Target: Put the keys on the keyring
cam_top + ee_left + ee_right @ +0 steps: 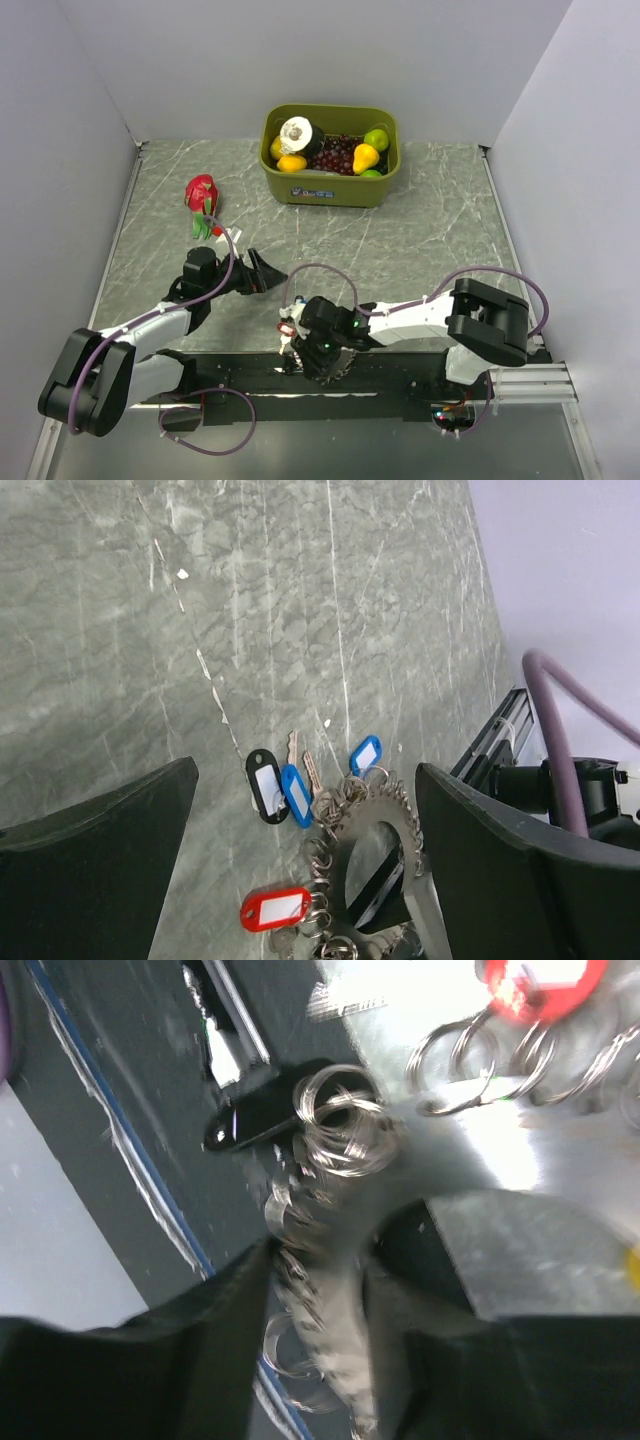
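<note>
The keyring [368, 810], a grey toothed ring strung with small split rings, lies near the table's front edge. Keys with coloured tags hang from it: a black one [265, 785], two blue ones [296, 795] and a red one [275, 908]. My right gripper [298, 352] is down on the ring. In the right wrist view its jaws [325, 1260] hold the blurred rim of the keyring [345, 1360] between them, with a black tag [250, 1125] and the red tag [540, 985] beyond. My left gripper [255, 272] hovers wide open just behind the keys [305, 772], touching nothing.
A green bin [330, 188] of toy fruit stands at the back centre. A red dragon fruit toy [200, 195] lies at the back left. A dark strip [400, 375] runs along the front edge under the right arm. Grey walls close both sides.
</note>
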Controlling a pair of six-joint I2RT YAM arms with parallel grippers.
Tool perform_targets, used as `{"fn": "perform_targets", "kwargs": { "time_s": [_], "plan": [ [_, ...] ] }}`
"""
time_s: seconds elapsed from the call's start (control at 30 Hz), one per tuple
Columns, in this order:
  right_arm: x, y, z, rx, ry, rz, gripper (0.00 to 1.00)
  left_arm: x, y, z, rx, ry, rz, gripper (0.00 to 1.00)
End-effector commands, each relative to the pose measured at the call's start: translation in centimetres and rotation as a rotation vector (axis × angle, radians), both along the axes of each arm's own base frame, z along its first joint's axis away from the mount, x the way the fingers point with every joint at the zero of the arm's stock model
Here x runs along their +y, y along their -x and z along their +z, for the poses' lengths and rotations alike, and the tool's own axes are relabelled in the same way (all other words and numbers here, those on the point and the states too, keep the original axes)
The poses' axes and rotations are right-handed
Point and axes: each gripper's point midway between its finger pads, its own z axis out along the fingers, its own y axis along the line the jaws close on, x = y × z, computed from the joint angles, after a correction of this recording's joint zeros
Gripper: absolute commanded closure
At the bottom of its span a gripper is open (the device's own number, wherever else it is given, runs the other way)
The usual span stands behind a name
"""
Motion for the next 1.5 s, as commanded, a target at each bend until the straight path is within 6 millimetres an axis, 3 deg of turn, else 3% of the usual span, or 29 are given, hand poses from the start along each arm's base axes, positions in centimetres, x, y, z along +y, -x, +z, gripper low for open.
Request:
{"fn": "perform_targets", "kwargs": {
  "time_s": [0.0,0.07,0.1,0.13,0.43,0.57,0.63,0.67,0.77,0.9,1.0,1.23,1.33,1.47],
  "plan": [
    [1.5,0.0,0.2,0.035,-0.07,-0.002,0.76,-0.2,-0.4,1.9,-0.072,0.027,-0.012,0.04],
    [1.3,-1.4,0.6,0.004,-0.079,-0.054,0.86,-0.2,-0.4,2.1,-0.079,0.028,-0.011,0.04],
    [0.9,-1.7,0.6,-0.002,-0.075,-0.079,0.97,-0.2,-0.4,2.2,-0.081,0.028,-0.011,0.04],
    [0.8,-2.9,1.5,-0.023,-0.103,-0.12,0.99,-0.1,-0.4,2.1,-0.081,0.023,-0.01,0.04],
    [-0.9,-9.3,4.5,-0.068,-0.254,-0.298,1.0,-0.1,-0.5,2.0,-0.083,0.018,-0.004,0.04],
    [-1.7,-11.5,4.8,-0.127,-0.194,-0.361,0.82,-0.1,-0.6,1.7,-0.079,0.018,-0.008,0.04],
    [-1.8,-13.5,6.0,-0.197,-0.173,-0.431,0.6,-0.2,-0.6,1.6,-0.076,0.017,-0.013,0.03],
    [-2.3,-14.0,6.0,-0.215,-0.15,-0.468,0.39,-0.2,-0.6,1.3,-0.068,0.013,-0.01,0.04],
    [-3.9,-15.5,7.4,-0.288,-0.125,-0.573,0.13,-0.1,-0.4,0.8,-0.067,0.002,-0.014,0.04],
    [-5.1,-15.9,9.7,-0.336,-0.183,-0.587,0.07,0.0,0.0,0.4,-0.073,-0.01,-0.029,0.02],
    [-5.4,-16.0,10.3,-0.357,-0.207,-0.568,0.05,-0.8,0.7,0.4,-0.084,-0.002,-0.08,0.02],
    [-5.3,-15.4,9.3,-0.29,-0.212,-0.539,0.09,-4.3,3.3,-0.5,-0.064,-0.024,-0.216,0.22],
    [-5.6,-15.4,9.1,-0.246,-0.257,-0.567,0.11,-6.2,4.8,-1.6,-0.04,-0.052,-0.266,0.28],
    [-7.3,-15.5,8.7,-0.209,-0.274,-0.624,0.13,-8.0,6.2,-1.4,-0.032,-0.023,-0.312,0.31]
  ]
}}
